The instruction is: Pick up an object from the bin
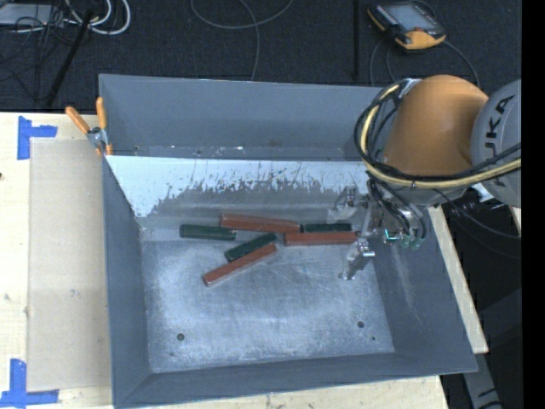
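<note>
My gripper is low in the right part of the bin and open. One fingertip sits toward the back wall and the other toward the front. Between them lie the right ends of a red-brown bar and a short dark green bar, which lie flat side by side. Nothing is lifted off the floor.
Left of these lie a longer red-brown bar, a dark green bar, a slanted dark green bar and a slanted red-brown bar. The arm with its orange cover hangs over the bin's right rim.
</note>
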Controlling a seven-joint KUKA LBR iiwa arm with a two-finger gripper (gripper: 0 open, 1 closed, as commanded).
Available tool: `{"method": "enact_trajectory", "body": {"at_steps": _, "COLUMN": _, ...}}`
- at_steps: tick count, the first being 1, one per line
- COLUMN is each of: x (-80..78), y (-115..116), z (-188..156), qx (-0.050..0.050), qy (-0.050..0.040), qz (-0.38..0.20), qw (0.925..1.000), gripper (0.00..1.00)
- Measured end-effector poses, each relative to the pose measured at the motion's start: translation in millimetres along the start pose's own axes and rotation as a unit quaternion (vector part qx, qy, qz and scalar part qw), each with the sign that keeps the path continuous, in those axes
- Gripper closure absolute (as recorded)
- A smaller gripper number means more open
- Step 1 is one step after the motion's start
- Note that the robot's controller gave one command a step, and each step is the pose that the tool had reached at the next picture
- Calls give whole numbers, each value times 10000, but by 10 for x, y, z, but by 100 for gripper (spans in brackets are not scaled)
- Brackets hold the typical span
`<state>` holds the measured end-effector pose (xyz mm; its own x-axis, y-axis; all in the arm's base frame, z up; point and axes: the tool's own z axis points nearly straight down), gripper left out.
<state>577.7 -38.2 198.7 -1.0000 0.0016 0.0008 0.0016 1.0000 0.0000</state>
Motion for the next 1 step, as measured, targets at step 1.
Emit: {"method": "enact_trajectory", "body": {"at_steps": 1, "x": -310, "y": 298, "z": 428, "qx": 9, "qy": -57, "qz": -167, "qw": 9998, "gripper": 0}}
